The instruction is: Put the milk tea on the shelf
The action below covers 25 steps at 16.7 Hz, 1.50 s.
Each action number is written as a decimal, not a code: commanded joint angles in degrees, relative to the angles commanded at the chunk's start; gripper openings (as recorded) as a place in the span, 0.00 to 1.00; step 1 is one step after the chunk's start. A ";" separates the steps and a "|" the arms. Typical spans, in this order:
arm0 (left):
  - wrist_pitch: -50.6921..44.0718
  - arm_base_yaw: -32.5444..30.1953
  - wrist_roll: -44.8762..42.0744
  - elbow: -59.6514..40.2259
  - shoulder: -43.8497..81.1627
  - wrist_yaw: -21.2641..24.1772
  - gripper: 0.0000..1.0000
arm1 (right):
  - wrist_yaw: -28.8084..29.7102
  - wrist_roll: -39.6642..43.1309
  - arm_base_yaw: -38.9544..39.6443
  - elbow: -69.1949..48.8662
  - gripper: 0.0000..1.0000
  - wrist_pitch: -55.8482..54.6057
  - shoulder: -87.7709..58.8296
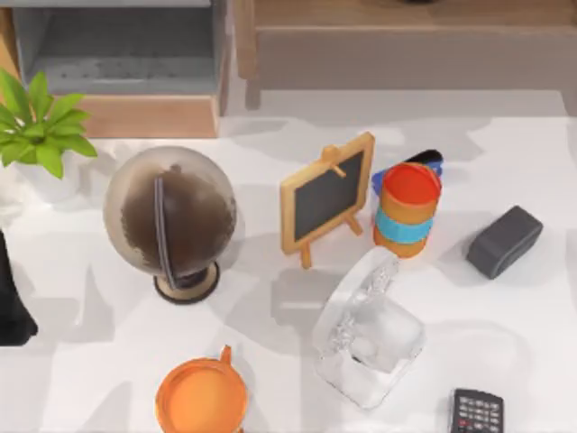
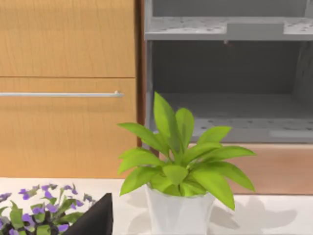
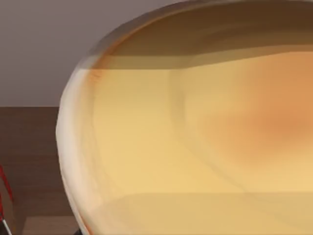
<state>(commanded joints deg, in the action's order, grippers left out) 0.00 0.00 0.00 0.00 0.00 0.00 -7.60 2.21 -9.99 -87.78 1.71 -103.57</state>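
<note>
White tabletop (image 1: 514, 352) fronted the shelf (image 1: 126, 113). The milk tea (image 1: 408, 209) was up at the shelf, right in front of the right wrist camera. The right gripper (image 1: 382, 269) sat near it; whether it was wide or closed could not be told. The cup was probably light, smooth and spillable: grasp mid-body, kept upright. The left arm (image 1: 13, 307) was parked at the left edge.

We see a brown globe (image 1: 170, 221) on its stand at the left middle of the white desk (image 1: 505, 343), and a green potted plant (image 1: 41, 131) in a white pot near the left edge. A small chalkboard easel (image 1: 326, 194) stands near the centre, with a dark grey block (image 1: 504, 241) well to its right. A clear glass pitcher (image 1: 368, 332) lies below the easel, a calculator (image 1: 476, 412) near it at the front edge. In the left wrist view, purple flowers (image 2: 44, 210) sit beside the plant.
</note>
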 joint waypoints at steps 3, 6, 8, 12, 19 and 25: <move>0.00 0.00 0.00 0.00 0.00 0.00 1.00 | 0.00 0.00 0.00 0.00 0.00 0.00 0.00; 0.00 0.00 0.00 0.00 0.00 0.00 1.00 | -0.03 0.26 -0.18 0.55 0.00 -0.27 -0.61; 0.00 0.00 0.00 0.00 0.00 0.00 1.00 | 0.07 0.65 0.21 0.32 0.00 -1.20 -2.87; 0.00 0.00 0.00 0.00 0.00 0.00 1.00 | 0.78 -0.13 0.54 -1.78 0.00 -4.31 -6.52; 0.00 0.00 0.00 0.00 0.00 0.00 1.00 | 0.81 -0.22 0.72 -2.58 0.08 -5.66 -8.23; 0.00 0.00 0.00 0.00 0.00 0.00 1.00 | 0.81 -0.22 0.72 -2.58 0.53 -5.66 -8.23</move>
<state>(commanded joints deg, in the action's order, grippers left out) 0.00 0.00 0.00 0.00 0.00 0.00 -6.78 1.99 -9.27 -90.36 -3.96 -111.80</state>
